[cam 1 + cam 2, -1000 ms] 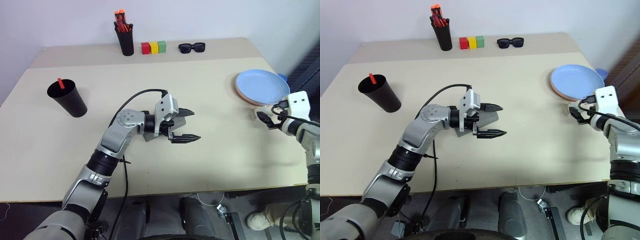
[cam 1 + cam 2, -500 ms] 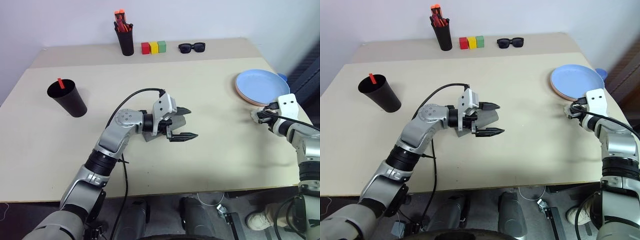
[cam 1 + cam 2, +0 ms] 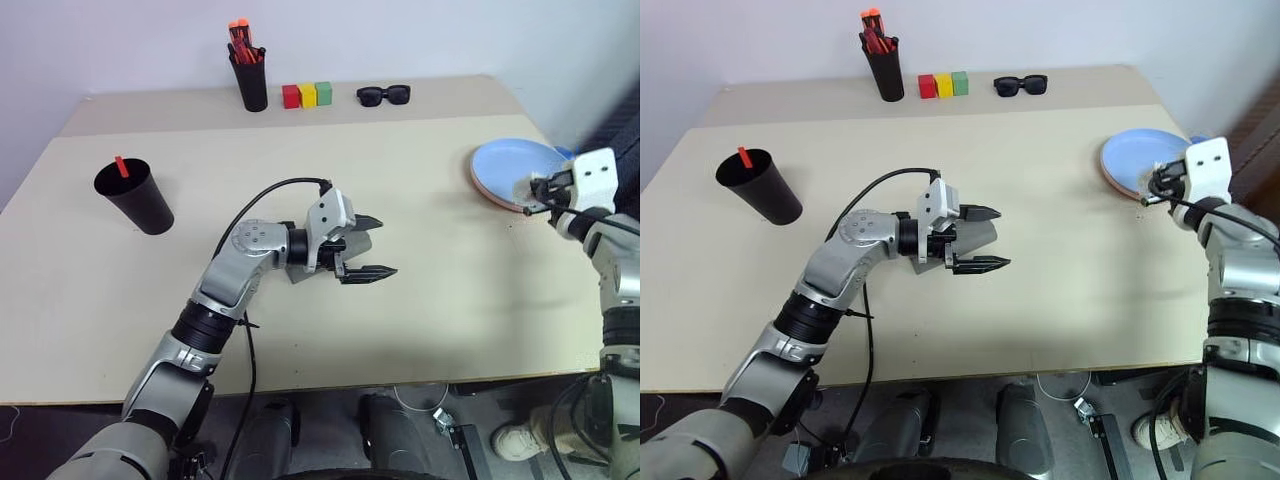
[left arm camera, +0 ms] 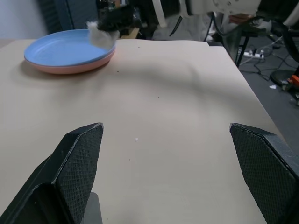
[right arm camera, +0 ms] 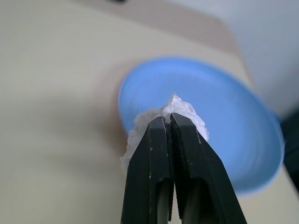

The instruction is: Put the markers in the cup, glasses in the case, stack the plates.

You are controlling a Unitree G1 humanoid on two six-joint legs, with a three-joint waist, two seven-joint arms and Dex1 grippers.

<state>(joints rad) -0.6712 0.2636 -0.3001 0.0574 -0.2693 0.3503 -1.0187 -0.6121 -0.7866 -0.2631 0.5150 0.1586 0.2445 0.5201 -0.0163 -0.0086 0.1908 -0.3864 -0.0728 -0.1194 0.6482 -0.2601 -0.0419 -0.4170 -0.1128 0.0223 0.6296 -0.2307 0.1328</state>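
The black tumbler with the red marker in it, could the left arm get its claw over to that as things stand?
Probably yes. The tumbler stands alone on bare table on the left claw's own side, nothing between them. But the open claw faces away toward the plates, so it must swing round.

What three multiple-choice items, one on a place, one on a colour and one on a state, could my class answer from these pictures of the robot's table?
1. Where does the black cup stand?
A. on the table's left side
B. beside the plates
C. on the far shelf

2. What colour is the upper plate of the stack?
A. green
B. light blue
C. black

3. How are the right gripper's fingers?
A. wide open
B. shut on a white wad
C. shut on a marker

Answers: 1 A, it stands far left with a red marker inside; 2 B, blue lies over the pink plate; 3 B, the white wad bulges around the closed tips.
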